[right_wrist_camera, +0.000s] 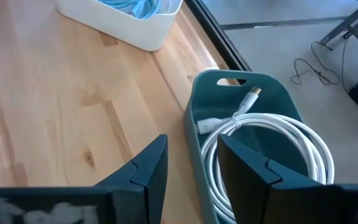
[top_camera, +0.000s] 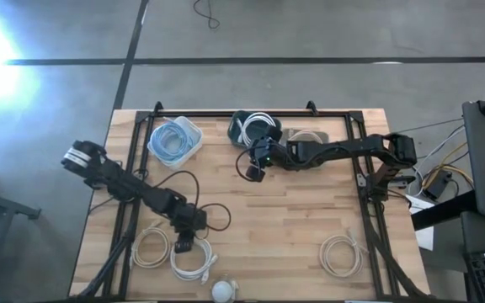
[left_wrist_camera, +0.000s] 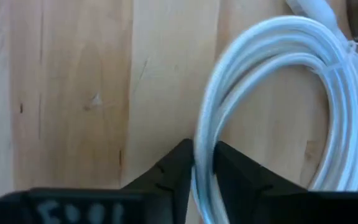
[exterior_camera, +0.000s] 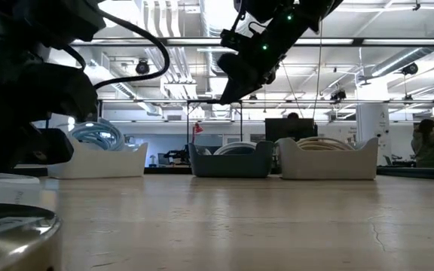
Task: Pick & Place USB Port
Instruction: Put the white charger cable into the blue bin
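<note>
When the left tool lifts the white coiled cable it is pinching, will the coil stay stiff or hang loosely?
Probably it droops: the left tool pinches only one side of the white cable coil, so the rest is unsupported. A tie seems to bundle the loops, so they likely stay together. Being thin, it looks light.

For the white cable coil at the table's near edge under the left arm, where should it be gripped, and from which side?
Grip the white cable coil across one bundled strand of its loop, coming straight down from above: it lies flat on the table, so only the ring's rim offers a pinch. The left end effector already straddles that strand.
</note>
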`<control>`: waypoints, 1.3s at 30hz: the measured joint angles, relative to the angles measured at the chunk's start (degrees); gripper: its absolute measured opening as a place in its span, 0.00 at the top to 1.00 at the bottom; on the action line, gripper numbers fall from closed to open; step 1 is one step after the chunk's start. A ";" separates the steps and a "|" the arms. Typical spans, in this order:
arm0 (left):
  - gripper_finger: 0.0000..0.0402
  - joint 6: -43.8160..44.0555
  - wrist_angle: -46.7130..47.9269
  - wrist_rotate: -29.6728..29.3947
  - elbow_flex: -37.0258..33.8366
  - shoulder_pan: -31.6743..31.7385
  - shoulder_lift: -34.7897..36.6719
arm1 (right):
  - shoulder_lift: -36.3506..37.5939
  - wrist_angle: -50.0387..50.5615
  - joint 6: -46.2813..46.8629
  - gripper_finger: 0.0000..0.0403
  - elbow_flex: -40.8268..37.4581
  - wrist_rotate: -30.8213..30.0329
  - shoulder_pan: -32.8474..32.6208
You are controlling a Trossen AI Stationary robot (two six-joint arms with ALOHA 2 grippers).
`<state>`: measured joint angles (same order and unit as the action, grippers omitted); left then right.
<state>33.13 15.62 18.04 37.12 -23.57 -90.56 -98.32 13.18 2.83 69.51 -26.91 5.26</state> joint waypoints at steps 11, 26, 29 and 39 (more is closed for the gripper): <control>0.94 -2.26 8.14 -16.20 2.20 2.16 9.22 | -0.02 -3.61 6.16 0.68 -0.70 13.50 -0.04; 0.95 -19.23 13.69 -54.07 9.64 6.44 15.41 | -0.02 -22.06 12.87 0.70 -7.63 28.34 -0.26; 0.96 -20.31 11.92 -54.07 9.79 8.42 14.47 | -0.02 -22.46 13.70 0.71 -8.14 28.45 -0.42; 0.96 -28.06 -0.95 -54.12 10.08 13.77 11.16 | -0.02 -22.96 13.72 0.71 -8.25 27.97 -1.79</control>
<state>5.06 14.66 -36.07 47.20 -9.80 -79.40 -98.35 -9.78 16.56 61.25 1.07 3.46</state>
